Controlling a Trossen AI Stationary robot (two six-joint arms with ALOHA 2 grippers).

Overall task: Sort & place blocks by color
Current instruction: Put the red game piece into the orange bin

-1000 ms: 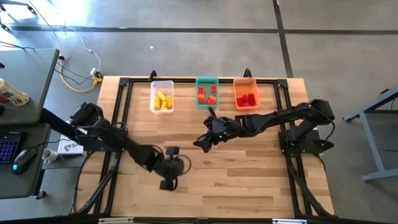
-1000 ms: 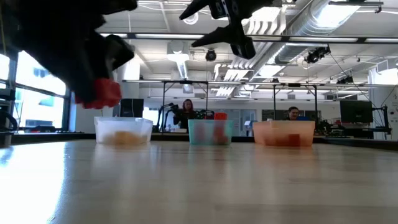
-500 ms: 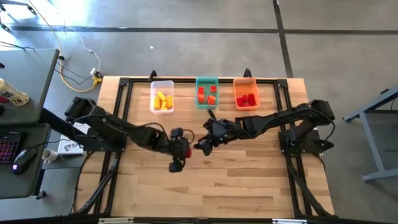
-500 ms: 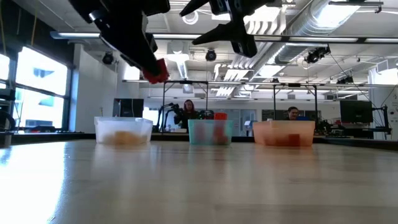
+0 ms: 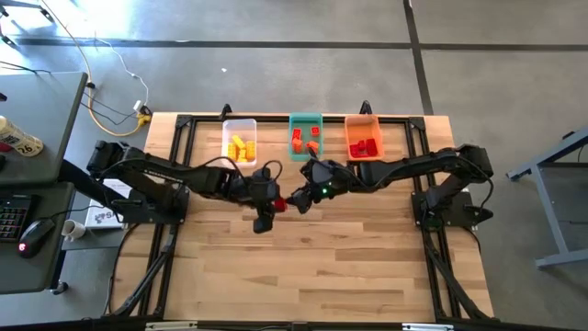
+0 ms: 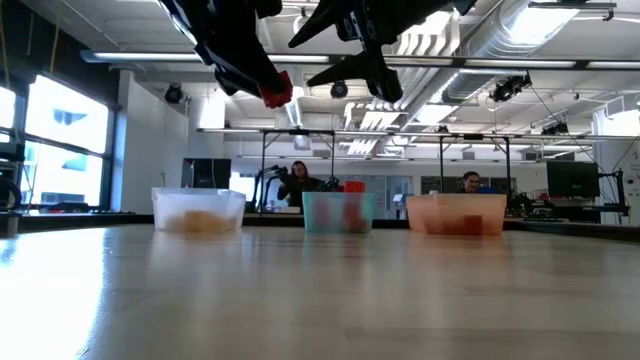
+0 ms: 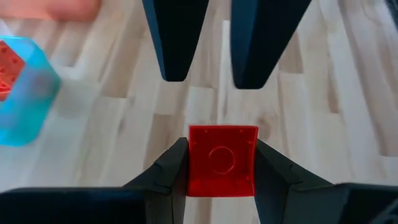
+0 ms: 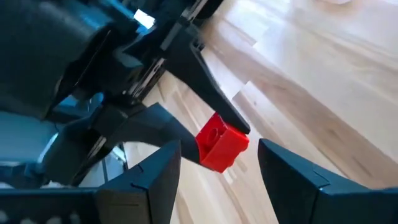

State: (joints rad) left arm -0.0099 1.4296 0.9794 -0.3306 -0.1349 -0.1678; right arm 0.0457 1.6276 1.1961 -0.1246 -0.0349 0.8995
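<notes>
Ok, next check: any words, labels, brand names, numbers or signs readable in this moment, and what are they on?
None can be read.
White sheet by the table's left edge: dark print, too small to read.
Bottle on the side desk: label too small to read.
Red block held in the left gripper: only a moulded circle, no text.
Bins and right gripper: no markings visible.

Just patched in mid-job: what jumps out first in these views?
Above the table's middle, the left gripper holds a small red studded plastic brick in the air. The right gripper faces it with fingers open, nearly meeting it. Along the far edge sit a clear bin, a teal bin and an orange bin.
</notes>
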